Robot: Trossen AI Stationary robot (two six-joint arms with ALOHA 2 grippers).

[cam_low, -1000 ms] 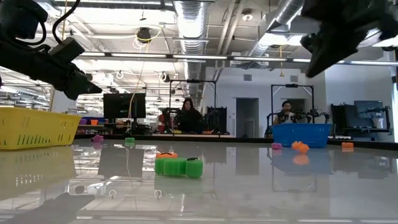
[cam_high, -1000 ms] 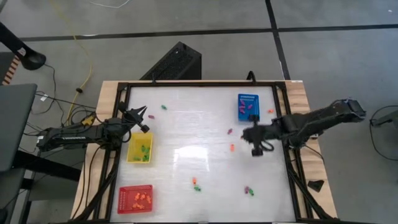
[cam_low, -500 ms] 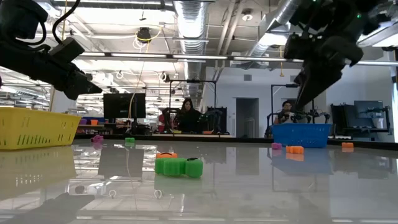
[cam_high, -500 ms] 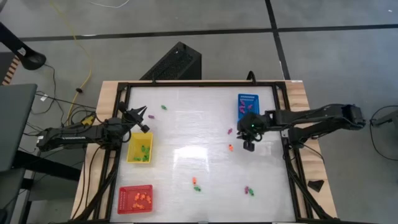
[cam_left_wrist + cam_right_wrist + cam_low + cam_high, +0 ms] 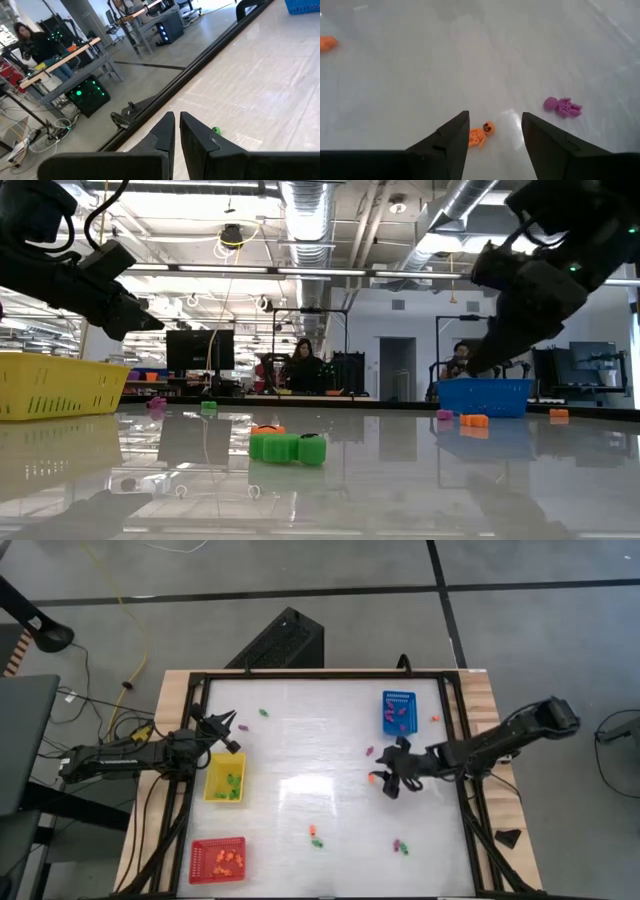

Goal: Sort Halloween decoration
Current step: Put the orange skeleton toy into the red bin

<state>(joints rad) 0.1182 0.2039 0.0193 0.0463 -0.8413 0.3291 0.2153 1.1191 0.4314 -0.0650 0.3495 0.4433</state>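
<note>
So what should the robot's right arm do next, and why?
Probably lower the right gripper a little and close its jaws on the tiny orange skeleton-shaped plastic piece. The jaws stand open, and that piece lies on the white table just ahead of the gap between them, with the small purple piece off to one side.

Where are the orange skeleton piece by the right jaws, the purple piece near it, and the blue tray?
orange skeleton piece (image 5: 481, 135): right wrist view, on its body.
purple piece (image 5: 562, 106): right wrist view, on its middle.
blue tray (image 5: 398, 697): high view, on its far rim.
</note>
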